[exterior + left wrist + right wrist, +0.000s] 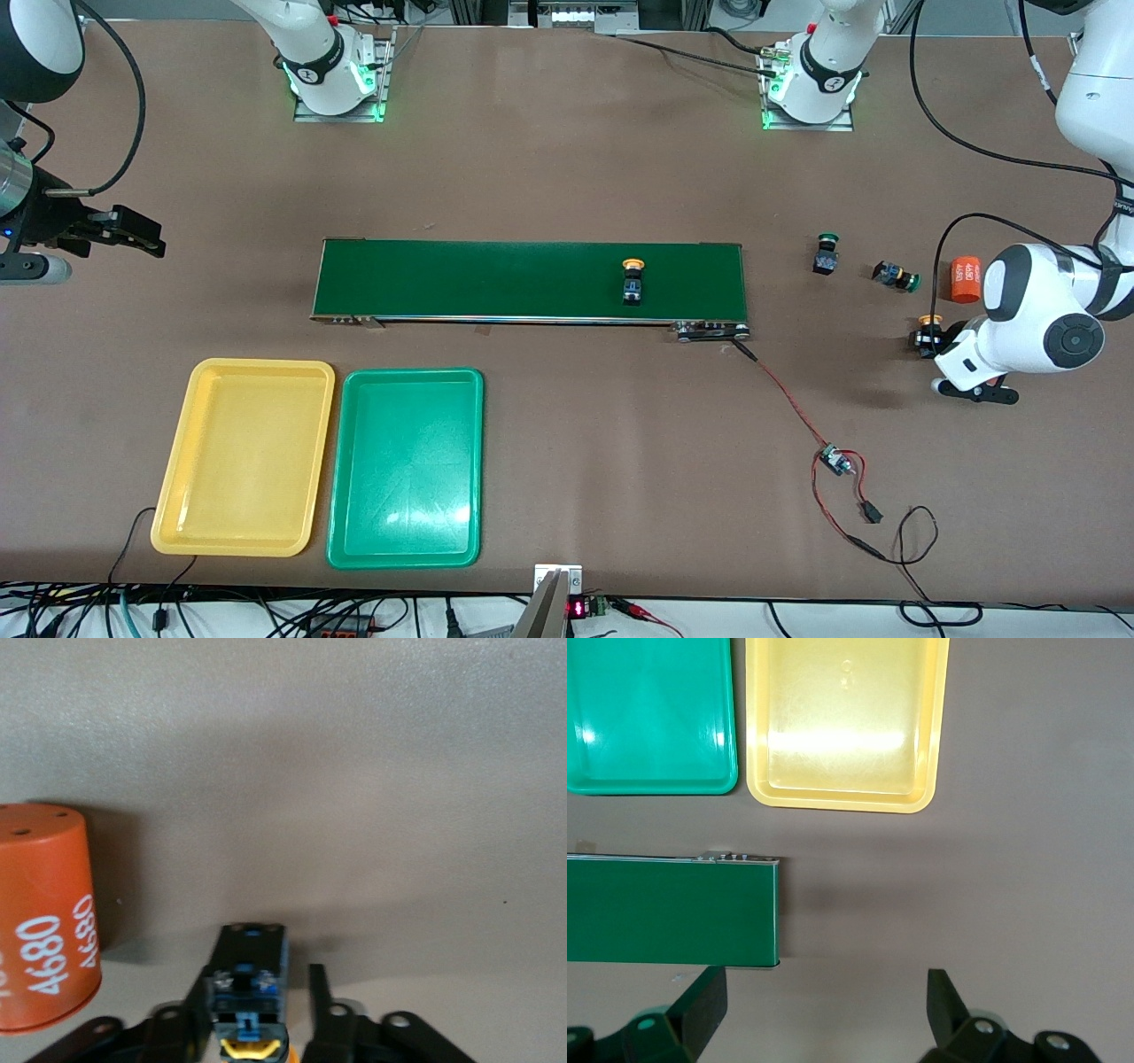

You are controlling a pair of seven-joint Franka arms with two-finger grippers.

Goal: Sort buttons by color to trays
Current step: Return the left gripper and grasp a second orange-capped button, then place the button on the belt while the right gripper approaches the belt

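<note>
Neither tray holds anything yet: the yellow tray (244,457) and the green tray (407,468) lie side by side, bare, toward the right arm's end of the tabletop (549,177), nearer the front camera than the conveyor belt (530,280). All four buttons are still to be sorted. One yellow-capped button (633,282) rides on the belt. Two green-capped buttons (826,253) (896,276) rest on the tabletop toward the left arm's end, near an orange cylinder (966,278) with white print. The other yellow-capped button (248,988) sits between the jaws of the left gripper (257,1010); one jaw presses its side, the other shows a slight gap, so a firm grip looks close but not settled. The right gripper (824,1005) waits with jaws wide apart, just off the belt's end.

The tabletop is a brown matte mat; red and black wires trail from the belt, and cables run along the table's edge.
</note>
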